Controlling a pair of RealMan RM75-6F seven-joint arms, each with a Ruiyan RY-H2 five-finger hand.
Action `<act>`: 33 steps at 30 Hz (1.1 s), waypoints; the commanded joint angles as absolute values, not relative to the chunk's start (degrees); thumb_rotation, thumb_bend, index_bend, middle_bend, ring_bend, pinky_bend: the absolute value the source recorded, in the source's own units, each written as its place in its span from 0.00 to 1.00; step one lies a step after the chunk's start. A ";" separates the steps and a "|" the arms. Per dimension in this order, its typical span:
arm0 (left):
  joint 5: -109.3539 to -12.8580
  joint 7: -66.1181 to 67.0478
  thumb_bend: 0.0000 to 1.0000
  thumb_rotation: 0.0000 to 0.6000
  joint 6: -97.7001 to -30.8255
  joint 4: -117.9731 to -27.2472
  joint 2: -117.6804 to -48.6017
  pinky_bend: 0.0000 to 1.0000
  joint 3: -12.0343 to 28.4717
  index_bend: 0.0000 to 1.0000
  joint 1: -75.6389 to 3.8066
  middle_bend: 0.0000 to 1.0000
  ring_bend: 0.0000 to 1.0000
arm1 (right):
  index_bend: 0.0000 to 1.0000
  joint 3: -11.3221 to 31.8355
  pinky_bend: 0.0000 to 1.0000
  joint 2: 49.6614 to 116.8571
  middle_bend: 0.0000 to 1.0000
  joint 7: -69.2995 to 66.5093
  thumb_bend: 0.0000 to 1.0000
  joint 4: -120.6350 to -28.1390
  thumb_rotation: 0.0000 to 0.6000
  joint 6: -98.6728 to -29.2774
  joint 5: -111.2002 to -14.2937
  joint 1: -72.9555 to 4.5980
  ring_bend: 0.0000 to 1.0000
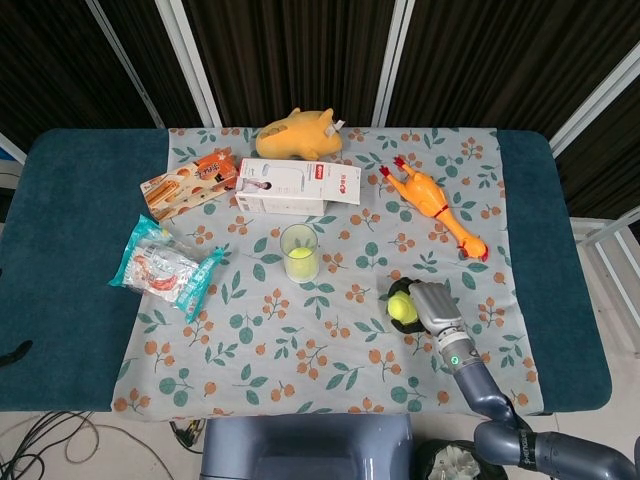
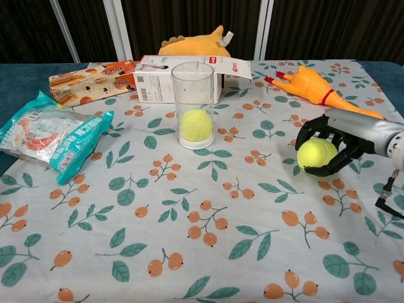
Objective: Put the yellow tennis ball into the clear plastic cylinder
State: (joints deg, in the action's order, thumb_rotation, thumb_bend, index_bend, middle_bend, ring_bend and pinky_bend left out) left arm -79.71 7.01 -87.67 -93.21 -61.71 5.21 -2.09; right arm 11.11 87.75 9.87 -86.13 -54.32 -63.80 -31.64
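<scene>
Right hand [image 2: 344, 144] fingers wrapped around yellow tennis ball [image 2: 317, 155] | clear plastic cylinder [image 2: 193, 105] at 10 o'clock, well apart | left hand barely seen

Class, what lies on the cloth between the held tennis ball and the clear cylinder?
Only bare patterned cloth; the chest view shows it.

A yellow-green fuzzy tennis ball [image 2: 317, 154] sits in the black-fingered, silver-backed right hand [image 2: 341, 145]. The clear plastic cylinder [image 2: 193, 104] shows a second yellow-green ball [image 2: 196, 125] inside. The white tablecloth [image 2: 208, 214] bears green leaves and orange berries over a dark teal tabletop [image 1: 70, 250]. Far right lies an orange rubber chicken [image 2: 312, 88] with red comb.
</scene>
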 commanded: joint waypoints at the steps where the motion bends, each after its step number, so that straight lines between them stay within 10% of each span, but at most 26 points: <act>1: -79.75 6.84 0.00 1.00 -87.76 -93.29 -61.60 0.08 5.18 0.06 -2.01 0.00 0.00 | 0.49 12.40 0.56 86.05 0.35 10.34 0.54 -88.30 1.00 -54.86 -63.91 -32.31 0.49; 16: -79.59 6.58 0.00 1.00 -87.50 -93.43 -61.44 0.08 5.14 0.06 -2.04 0.00 0.00 | 0.49 26.57 0.72 77.47 0.35 18.60 0.54 -97.46 1.00 -52.36 -54.33 -44.22 0.49; 33: -79.17 6.74 0.00 1.00 -86.64 -93.46 -61.36 0.08 5.06 0.06 -2.34 0.00 0.00 | 0.49 29.21 0.83 86.66 0.35 24.10 0.54 -89.58 1.00 -49.34 -36.33 -61.13 0.44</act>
